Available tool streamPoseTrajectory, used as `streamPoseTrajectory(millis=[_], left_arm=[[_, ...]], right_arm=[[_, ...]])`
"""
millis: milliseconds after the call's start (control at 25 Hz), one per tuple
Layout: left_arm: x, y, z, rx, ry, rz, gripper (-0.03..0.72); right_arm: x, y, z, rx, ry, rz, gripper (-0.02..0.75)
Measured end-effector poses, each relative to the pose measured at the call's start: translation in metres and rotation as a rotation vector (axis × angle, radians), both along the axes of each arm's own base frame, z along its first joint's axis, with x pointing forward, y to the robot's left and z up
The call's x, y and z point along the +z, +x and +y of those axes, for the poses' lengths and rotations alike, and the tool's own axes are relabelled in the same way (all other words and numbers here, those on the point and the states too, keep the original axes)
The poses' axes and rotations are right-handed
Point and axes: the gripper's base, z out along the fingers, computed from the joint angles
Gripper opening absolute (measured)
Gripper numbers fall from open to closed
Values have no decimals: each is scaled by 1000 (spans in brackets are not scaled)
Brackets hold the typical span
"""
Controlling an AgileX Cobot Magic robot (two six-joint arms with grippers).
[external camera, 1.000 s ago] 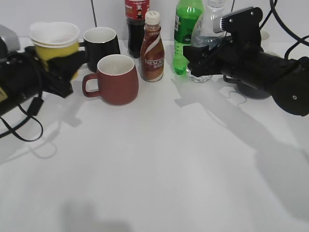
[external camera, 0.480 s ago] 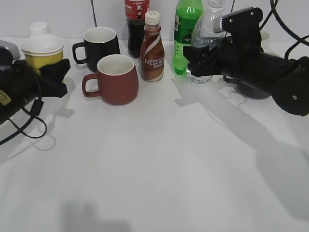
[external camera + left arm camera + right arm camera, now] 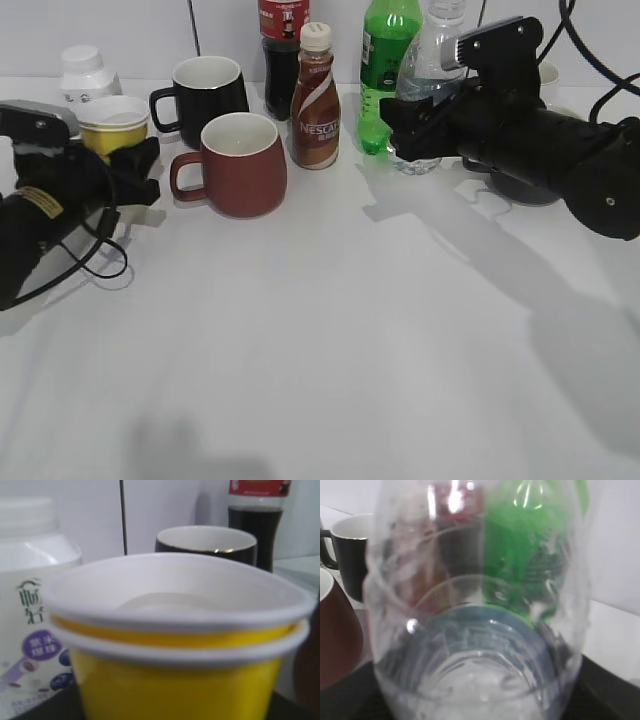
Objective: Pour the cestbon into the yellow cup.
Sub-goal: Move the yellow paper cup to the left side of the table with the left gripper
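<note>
The near half of the white table (image 3: pixel 330 380) lies bare, which looks like the best room for the pour, well apart from the crowded back row. On the left, the left gripper (image 3: pixel 135 165) sits low at the yellow cup (image 3: pixel 112 122), which stands upright with its base apparently on or just above the table; the left wrist view fills with the cup's white rim and shows only the dark fingertips at the lower corners, so whether they clasp it or merely flank it cannot be told. Just right of it stand the dark red mug (image 3: pixel 240 163) and, behind, the black mug (image 3: pixel 212 92); a white jar (image 3: pixel 85 72) stands close behind the cup. On the right, the right gripper (image 3: pixel 405 125) reaches into the back row at the clear bottle, presumably the cestbon (image 3: pixel 425 75), though its label is hidden; the right wrist view shows the ribbed body tight between dark pads at the frame's lower corners, so the fingers appear narrowed around it, though contact is not certain. The green bottle (image 3: pixel 385 60) stands almost touching it and the Nescafe bottle (image 3: pixel 316 95) is near, so lifting the bottle straight up before swinging it toward the middle would probably avoid knocking them. Tilting should probably wait until its mouth is over the cup.
</note>
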Motion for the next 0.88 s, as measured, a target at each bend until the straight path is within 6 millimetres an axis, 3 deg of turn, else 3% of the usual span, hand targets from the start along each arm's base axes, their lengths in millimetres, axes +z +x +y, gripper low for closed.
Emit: streamPoseTrajectory(millis=[280,880], left_arm=[[-18,8,-1,0,6,24,358],[-18,8,-2,-4,9,20,419]], right_arm=[[0,0,0,1,-12,-4,482],[0,0,0,5,-33,-16,482]])
